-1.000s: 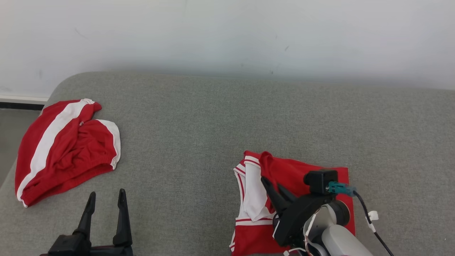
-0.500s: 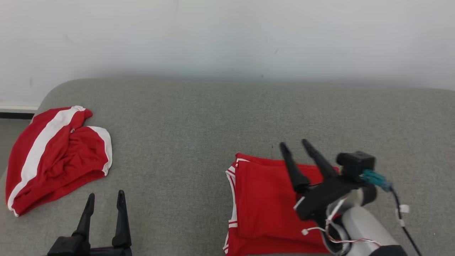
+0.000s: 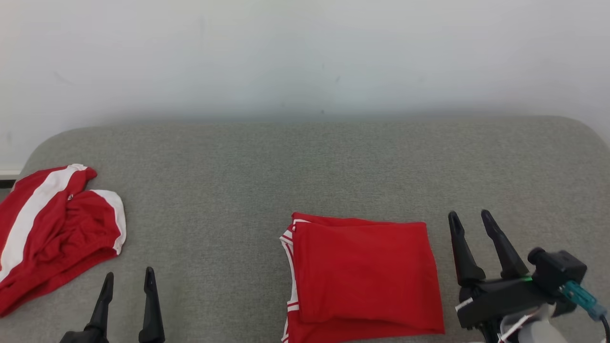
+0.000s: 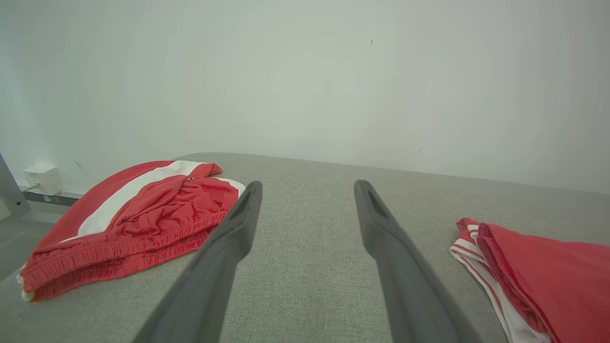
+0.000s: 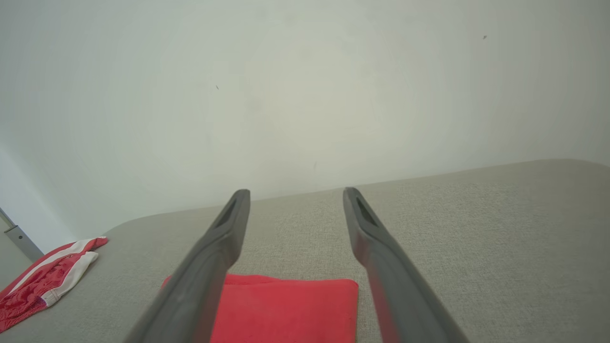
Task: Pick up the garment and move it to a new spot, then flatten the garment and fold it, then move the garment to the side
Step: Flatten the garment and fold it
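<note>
Folded red garment (image 3: 364,276) lies flat on grey cushion (image 3: 267,171). Right gripper (image 3: 468,214) sits just R of garment, not touching, jaws wide, empty. Left gripper (image 3: 129,273) is well L of garment, also wide, empty. Crumpled red-white cloth (image 3: 52,228) is farther L.

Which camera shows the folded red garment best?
Head view: the folded garment lies almost whole, seen from above, near edge cropped. Left wrist view catches its striped end at a low angle; right wrist view, its far part.
</note>
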Controlling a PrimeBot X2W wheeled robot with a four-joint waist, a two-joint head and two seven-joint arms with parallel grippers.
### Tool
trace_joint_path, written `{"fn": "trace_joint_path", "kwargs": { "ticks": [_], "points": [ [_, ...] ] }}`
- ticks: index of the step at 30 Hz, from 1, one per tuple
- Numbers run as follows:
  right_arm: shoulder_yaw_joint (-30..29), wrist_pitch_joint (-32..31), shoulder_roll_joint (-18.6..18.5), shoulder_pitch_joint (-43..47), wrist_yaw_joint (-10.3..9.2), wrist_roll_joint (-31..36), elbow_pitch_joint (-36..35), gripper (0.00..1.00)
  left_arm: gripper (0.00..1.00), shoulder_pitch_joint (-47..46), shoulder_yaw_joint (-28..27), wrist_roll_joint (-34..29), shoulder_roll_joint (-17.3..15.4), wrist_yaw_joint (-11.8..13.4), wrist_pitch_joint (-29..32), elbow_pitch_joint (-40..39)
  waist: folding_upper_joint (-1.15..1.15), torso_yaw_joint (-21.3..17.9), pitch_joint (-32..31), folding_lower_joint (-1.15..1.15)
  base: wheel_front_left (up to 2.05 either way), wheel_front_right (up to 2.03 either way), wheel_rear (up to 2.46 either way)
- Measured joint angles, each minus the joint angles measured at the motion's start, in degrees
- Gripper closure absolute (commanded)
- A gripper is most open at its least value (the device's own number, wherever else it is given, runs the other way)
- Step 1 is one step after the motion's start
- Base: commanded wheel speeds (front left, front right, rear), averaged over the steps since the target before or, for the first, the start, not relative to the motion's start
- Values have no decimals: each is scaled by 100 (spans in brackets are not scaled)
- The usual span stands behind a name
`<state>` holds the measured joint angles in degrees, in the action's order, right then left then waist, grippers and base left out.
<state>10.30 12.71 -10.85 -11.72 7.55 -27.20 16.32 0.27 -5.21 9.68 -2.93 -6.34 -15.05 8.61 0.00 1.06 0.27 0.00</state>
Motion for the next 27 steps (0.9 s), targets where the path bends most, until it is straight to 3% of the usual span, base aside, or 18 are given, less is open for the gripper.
{"fn": "trace_joint_path", "kwargs": {
  "ticks": [13,18,27],
  "points": [
    [-642,169,229,1150,0,694,-836,0,0,154,52,-146,1,58,0,-157,0,-303,-56,0,0,0,0],
    [-773,186,330,1344,0,724,-884,0,0,202,85,-331,-35,73,0,-78,0,-265,-69,0,0,0,0],
    [-801,196,467,1579,0,860,-909,0,0,364,100,-8,-68,-23,0,-34,0,-144,-102,0,0,0,0]
  ]
}}
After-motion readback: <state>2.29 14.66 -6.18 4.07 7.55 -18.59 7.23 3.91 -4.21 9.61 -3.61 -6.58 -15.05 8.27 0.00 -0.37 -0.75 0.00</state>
